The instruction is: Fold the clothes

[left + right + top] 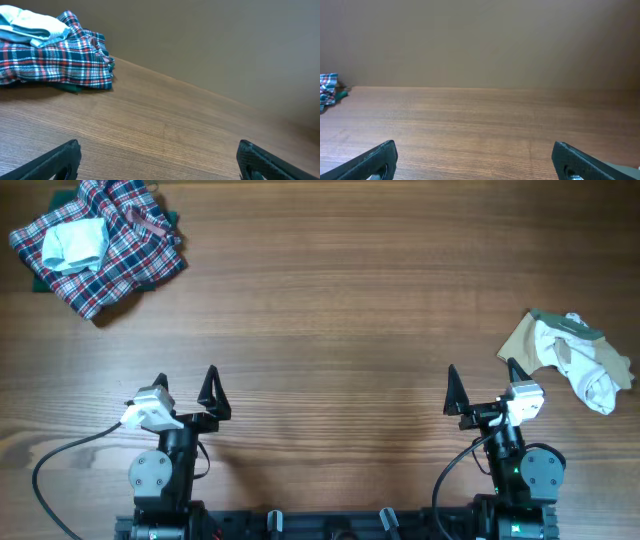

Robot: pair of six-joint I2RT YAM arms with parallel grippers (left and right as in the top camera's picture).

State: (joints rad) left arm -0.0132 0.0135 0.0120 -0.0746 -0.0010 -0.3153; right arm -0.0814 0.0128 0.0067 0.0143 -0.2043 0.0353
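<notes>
Clothes (568,360) lie crumpled at the worktop's (330,310) right edge, so the right gripper (483,383), fingers apart and empty like the left gripper (186,386), should first drag them centreward and spread them flat

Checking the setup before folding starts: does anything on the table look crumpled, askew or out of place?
The small white-and-tan garment lies crumpled at the far right, not spread flat. The red-blue-white plaid cloth heap at the far left corner is bunched, with a pale blue-white piece on top. Nothing looks damaged.
</notes>
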